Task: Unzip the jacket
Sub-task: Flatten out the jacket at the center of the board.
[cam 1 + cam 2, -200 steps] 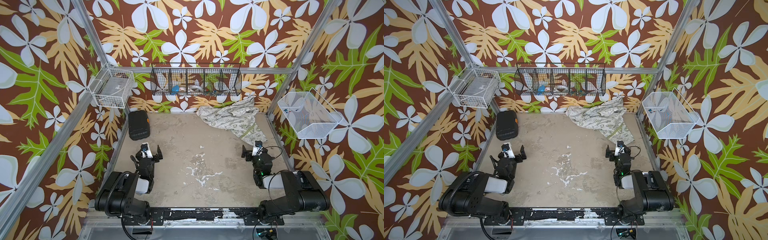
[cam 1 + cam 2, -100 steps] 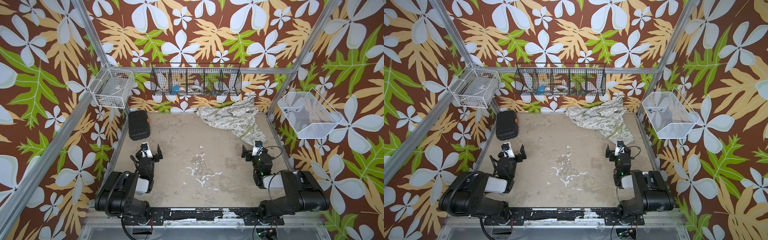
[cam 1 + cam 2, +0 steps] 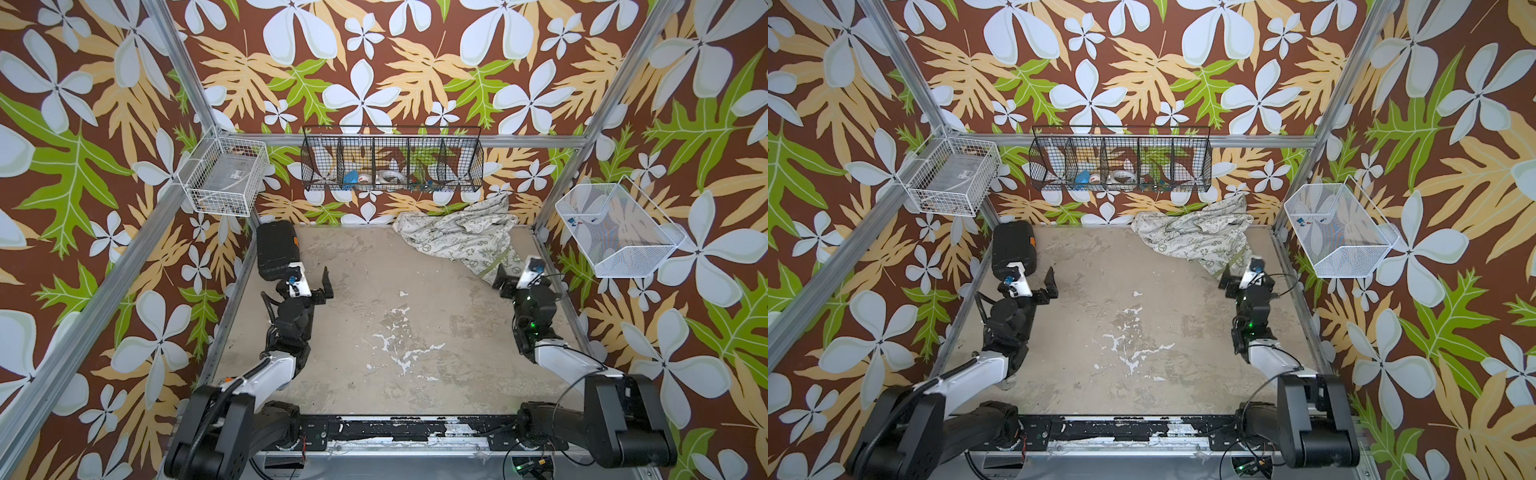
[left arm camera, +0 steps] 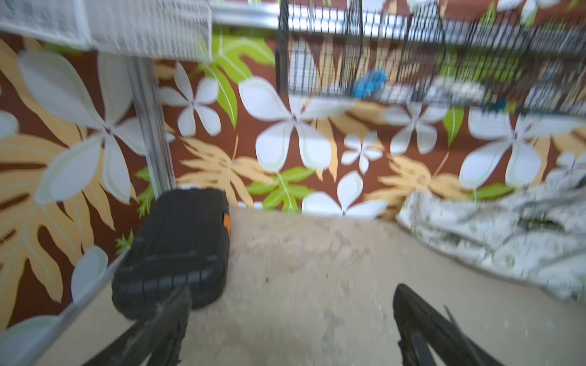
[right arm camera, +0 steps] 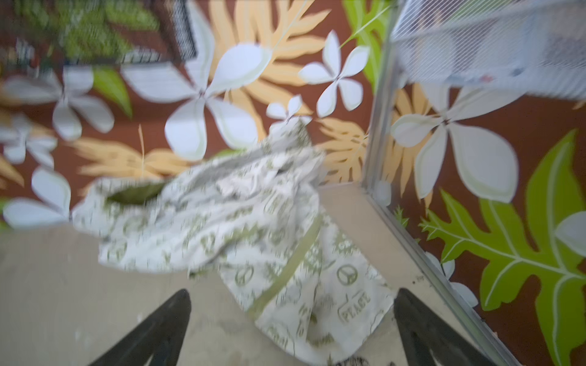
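The jacket (image 3: 459,243) lay crumpled in the far right corner of the desk (image 3: 374,324), against the back wall. The right tool (image 3: 513,274) hung just short of its near hem, spread wide and empty. The left tool (image 3: 309,277), equally wide and empty, sat well apart beside the black case (image 3: 272,249). The olive zipper (image 5: 285,269) ran from that hem toward the wall, so the right arm seemed nearer.

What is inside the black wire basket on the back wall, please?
The black wire basket holds a small blue object and two pale rings; the rest is too small to tell.
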`<state>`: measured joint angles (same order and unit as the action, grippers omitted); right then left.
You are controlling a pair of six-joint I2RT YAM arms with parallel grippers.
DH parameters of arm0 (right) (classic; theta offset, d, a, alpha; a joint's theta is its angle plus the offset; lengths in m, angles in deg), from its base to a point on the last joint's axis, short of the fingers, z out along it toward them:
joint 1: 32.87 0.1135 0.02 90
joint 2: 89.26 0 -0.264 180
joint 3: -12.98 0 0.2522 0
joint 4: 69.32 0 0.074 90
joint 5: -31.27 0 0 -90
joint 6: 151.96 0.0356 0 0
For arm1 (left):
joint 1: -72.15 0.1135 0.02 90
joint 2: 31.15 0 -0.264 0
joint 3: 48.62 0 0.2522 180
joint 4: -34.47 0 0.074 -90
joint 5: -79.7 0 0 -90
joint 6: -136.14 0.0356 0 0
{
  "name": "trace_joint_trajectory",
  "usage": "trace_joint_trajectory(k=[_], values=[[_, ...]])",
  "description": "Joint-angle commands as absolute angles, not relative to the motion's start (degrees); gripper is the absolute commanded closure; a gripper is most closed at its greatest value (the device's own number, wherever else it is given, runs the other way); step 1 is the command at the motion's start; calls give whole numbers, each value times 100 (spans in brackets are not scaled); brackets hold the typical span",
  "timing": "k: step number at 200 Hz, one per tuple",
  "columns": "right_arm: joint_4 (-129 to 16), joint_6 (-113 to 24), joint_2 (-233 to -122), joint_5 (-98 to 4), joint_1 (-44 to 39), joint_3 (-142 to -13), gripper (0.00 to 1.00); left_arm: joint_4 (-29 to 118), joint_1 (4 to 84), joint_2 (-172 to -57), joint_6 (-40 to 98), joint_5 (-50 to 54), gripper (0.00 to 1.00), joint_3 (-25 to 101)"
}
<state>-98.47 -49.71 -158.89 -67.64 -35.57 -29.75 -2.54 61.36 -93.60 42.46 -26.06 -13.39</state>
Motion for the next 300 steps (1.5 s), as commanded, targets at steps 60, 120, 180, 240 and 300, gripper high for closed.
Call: trace_joint_trajectory(k=[60,120,180,240,300], values=[[-5453,-3600,-18767,-4599,-3805,-6936,0,2704,6105,-8448,2597,-2258,0,-830],[-4257,-3839,-20780,-4455,-3798,-9393,2,3068,6091,-8473,2827,-1744,0,-701],[-4125,-3964,-21471,-4431,-3796,-9839,19,3619,5677,-8929,3536,-1118,0,-366],[-4105,-4080,-20155,-4313,-3488,-8364,88,3362,5445,-9406,3432,-1337,0,-180],[-4479,-3364,-17817,-4534,-1559,-5768,86,3197,5212,-9787,3258,-1157,0,13]])
